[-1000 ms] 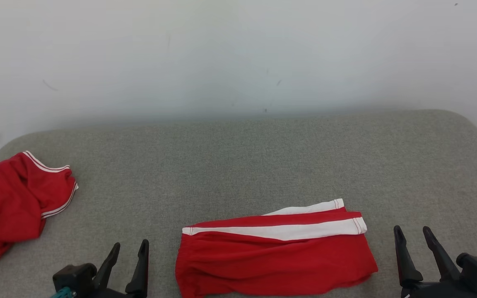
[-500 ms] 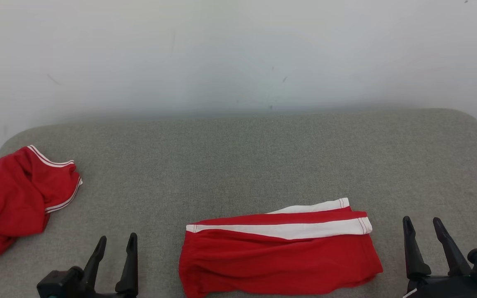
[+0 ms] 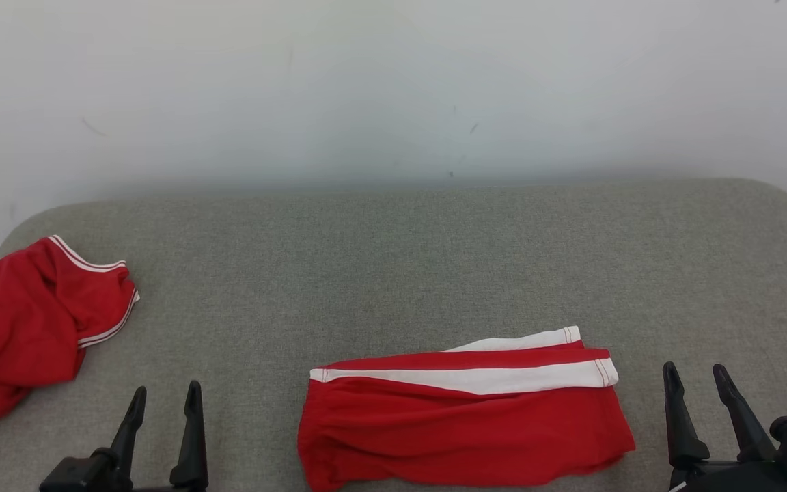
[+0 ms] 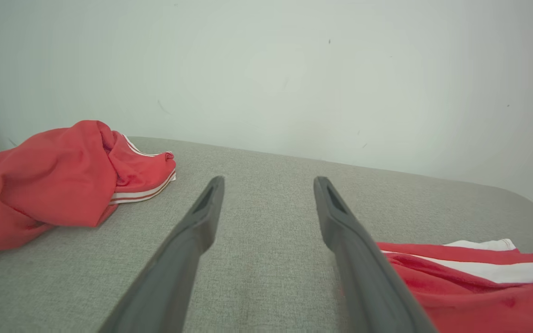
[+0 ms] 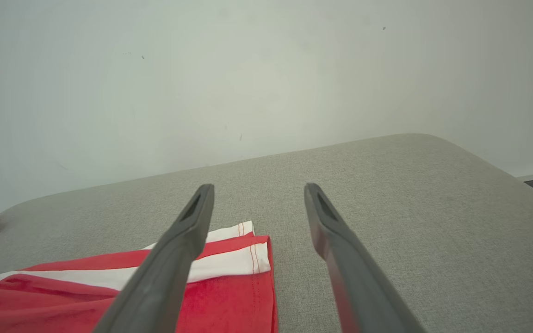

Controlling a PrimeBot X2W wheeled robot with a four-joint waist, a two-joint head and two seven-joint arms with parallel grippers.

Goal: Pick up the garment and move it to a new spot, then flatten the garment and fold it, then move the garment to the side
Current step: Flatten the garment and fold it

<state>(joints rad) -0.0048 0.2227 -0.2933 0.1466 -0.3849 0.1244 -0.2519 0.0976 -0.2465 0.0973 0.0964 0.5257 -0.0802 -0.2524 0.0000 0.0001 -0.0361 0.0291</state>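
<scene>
Left hand (image 3: 167, 389) at seven o'clock, right hand (image 3: 694, 369) at four, both spread wide and carrying nothing. Biggest thing out there is the grey woven-fabric counter (image 3: 393, 260). On it, at six o'clock between the hands, the folded red cloth garment with white stripes (image 3: 462, 424) lies flat. Folding looks done, so the shift aside is what's left, I'd say. Over at nine o'clock sits a crumpled red jersey with white trim (image 3: 24, 328). That folded piece should be light, soft and floppy; pinch both short ends through every layer, or it unfolds.
</scene>
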